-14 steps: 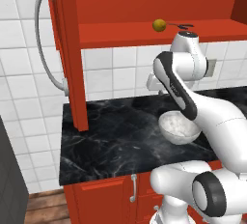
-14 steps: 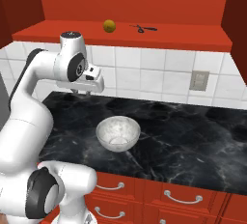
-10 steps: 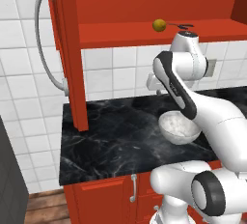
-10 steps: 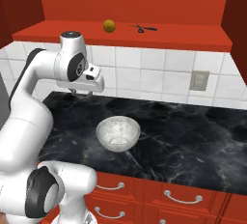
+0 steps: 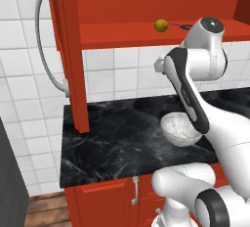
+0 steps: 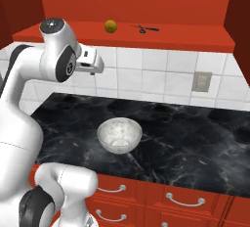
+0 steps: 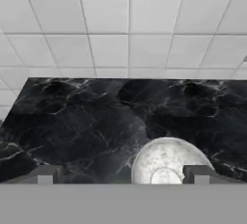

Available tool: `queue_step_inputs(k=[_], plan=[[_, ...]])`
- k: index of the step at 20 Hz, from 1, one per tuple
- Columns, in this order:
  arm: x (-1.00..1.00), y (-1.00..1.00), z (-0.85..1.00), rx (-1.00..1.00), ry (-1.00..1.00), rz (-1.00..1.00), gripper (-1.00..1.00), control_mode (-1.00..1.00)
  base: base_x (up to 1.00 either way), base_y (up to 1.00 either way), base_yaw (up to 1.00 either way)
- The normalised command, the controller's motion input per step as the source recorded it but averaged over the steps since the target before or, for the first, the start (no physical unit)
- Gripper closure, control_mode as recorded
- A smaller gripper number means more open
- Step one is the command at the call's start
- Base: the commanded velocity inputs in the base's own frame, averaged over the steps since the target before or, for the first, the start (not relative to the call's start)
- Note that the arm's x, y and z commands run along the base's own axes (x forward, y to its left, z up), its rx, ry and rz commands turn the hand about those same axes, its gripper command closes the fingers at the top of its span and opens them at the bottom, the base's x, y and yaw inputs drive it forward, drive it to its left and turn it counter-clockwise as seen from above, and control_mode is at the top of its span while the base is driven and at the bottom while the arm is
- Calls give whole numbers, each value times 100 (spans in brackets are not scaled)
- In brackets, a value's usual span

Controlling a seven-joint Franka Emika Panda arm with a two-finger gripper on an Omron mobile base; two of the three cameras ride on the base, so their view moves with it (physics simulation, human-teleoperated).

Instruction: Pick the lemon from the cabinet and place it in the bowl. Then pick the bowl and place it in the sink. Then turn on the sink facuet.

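Note:
The small yellow lemon [image 5: 161, 25] [image 6: 111, 26] rests on the red shelf of the open red-orange cabinet [image 5: 146, 35]. Below it, the white marbled bowl [image 5: 180, 128] [image 6: 119, 134] [image 7: 166, 162] stands empty on the black marble counter. My gripper [image 7: 121, 175] [image 6: 93, 67] hangs under the shelf, above the counter and higher than the bowl, facing the tiled wall. It is open, its fingertips [image 7: 46, 175] far apart with nothing between them. The sink and the sink facuet are out of view.
Black scissors [image 6: 145, 28] lie on the shelf to the right of the lemon. The cabinet door with its curved grey handle [image 5: 46, 40] stands open at the left. A wall outlet [image 6: 201, 81] sits in the tiles. Red drawers run below the counter [image 6: 195, 138].
The arm's upper joint has risen and drawn back toward the base, and the hand has lifted a little toward the shelf. Lemon and bowl have not moved.

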Motion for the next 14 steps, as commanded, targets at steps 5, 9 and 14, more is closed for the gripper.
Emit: queue_step_inputs(k=[5, 9, 14], plan=[[2, -6, 94, 0, -26, -5, -100, -100, 0, 0, 0], [16, 0, 80, 0, -9, -5, -100, -100, 0, 0, 0], [44, -2, 49, 0, -1, -10, -100, -100, 0, 0, 0]])
